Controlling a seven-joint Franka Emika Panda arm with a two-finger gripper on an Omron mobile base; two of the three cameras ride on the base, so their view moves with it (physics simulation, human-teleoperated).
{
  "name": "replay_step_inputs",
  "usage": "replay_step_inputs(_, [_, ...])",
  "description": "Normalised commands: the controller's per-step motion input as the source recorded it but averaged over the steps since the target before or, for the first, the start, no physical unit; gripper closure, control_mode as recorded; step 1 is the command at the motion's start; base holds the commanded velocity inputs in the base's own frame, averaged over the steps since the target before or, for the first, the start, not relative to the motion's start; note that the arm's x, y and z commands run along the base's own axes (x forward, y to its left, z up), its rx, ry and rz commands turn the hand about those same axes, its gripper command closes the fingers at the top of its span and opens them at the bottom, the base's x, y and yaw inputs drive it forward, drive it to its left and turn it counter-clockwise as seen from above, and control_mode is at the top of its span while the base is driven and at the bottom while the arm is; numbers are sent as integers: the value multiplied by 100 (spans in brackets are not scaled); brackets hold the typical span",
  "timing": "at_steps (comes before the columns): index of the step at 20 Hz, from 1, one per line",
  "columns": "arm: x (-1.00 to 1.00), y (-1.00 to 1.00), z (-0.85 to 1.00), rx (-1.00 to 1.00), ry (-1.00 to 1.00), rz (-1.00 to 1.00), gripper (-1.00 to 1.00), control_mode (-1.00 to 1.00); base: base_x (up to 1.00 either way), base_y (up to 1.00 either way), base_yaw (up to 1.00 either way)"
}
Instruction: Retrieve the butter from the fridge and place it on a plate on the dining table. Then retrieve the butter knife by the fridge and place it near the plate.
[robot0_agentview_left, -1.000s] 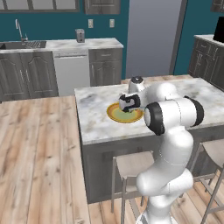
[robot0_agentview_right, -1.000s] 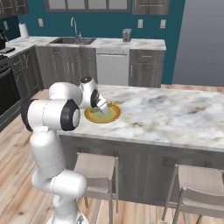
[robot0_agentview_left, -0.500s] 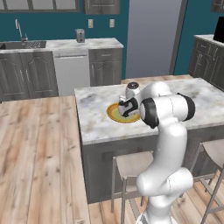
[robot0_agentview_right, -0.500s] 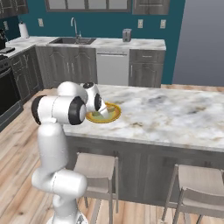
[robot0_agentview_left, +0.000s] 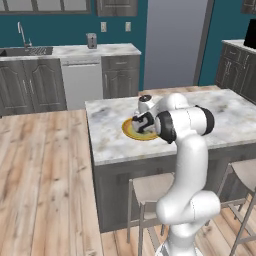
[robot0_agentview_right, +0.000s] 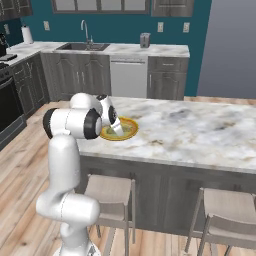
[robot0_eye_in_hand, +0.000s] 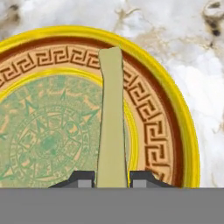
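We've got our end effector (robot0_eye_in_hand: 112, 178) pinched tight on the butter (robot0_eye_in_hand: 111, 118), holding the stick low over the plate (robot0_eye_in_hand: 175, 131) on the counter (robot0_agentview_left: 105, 132), ready, we reckon, for release.

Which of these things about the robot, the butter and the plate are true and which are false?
1. The end effector is shut on the butter. True.
2. The butter is over the plate. True.
3. The plate sits on the wooden floor. False: it sits on the dining table, near one end.
4. The plate's centre is bright blue. False: it is olive green, with a yellow rim.
5. A stool stands at the dining table. True.
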Motion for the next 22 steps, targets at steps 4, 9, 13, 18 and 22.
replay_step_inputs(4, [33, -1, -28, 0, 9, -9, 100, -100, 0, 0, 0])
replay_step_inputs(9, [21, 0, -16, 0, 2, -4, 100, -100, 0, 0, 0])
replay_step_inputs(13, [11, 0, 0, 0, 0, 0, 100, -100, 0, 0, 0])
replay_step_inputs(18, [12, 5, 0, 0, 0, 0, -100, -100, 0, 0, 0])
replay_step_inputs(22, [7, 0, 0, 0, 0, 0, -100, -100, 0, 0, 0])
